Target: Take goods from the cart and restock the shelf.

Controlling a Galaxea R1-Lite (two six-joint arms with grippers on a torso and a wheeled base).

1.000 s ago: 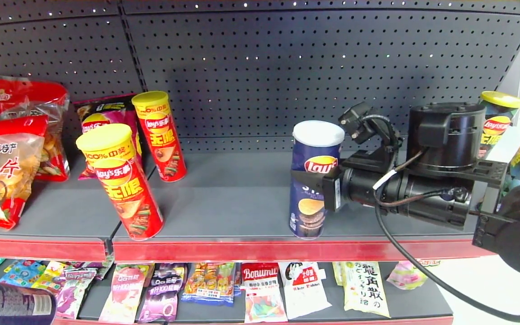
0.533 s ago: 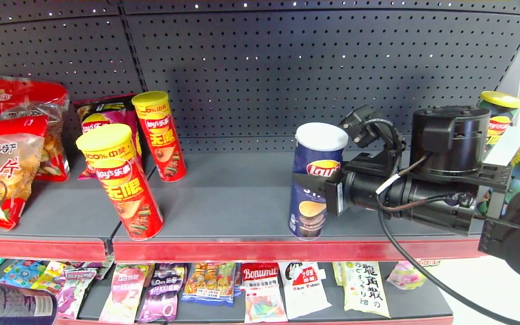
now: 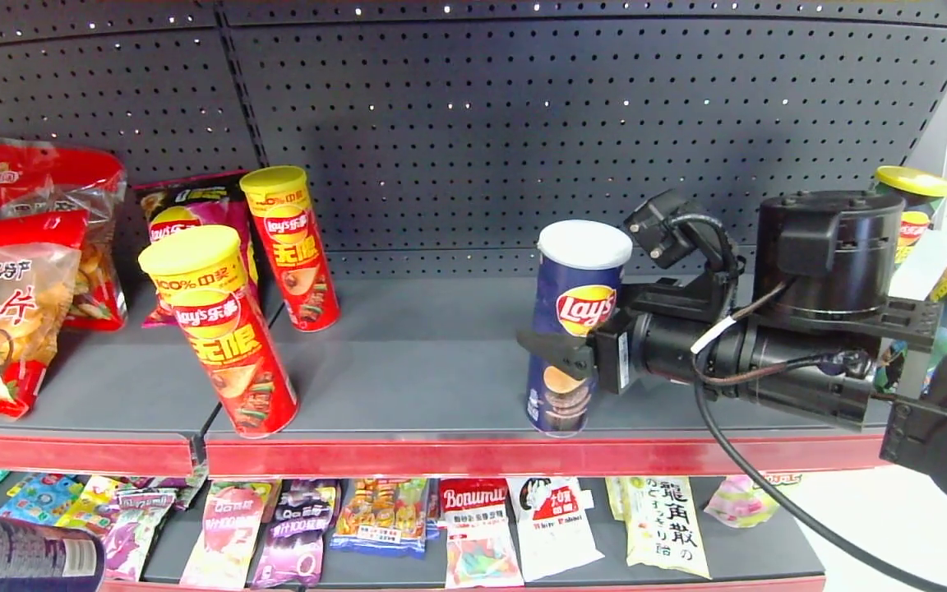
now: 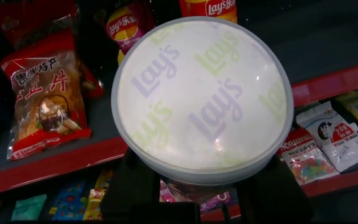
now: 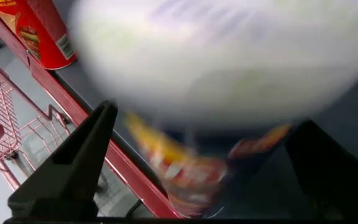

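Chip can (image 3: pixel 576 284): navy, white-lidded, upright

A: Where does print stand?
B: A round red-and-yellow logo marks the blue chip can (image 3: pixel 577 329); it repeats, faint, across the lid (image 4: pixel 202 99) of a second can (image 3: pixel 21 559).
A: And elsewhere?
B: Yellow characters run down the red cans (image 3: pixel 227 337); black characters cover a white packet (image 3: pixel 667 526).

Dark perforated back panel (image 3: pixel 473 123) with light specks through holes; pale floor (image 3: pixel 893 501) nearby.
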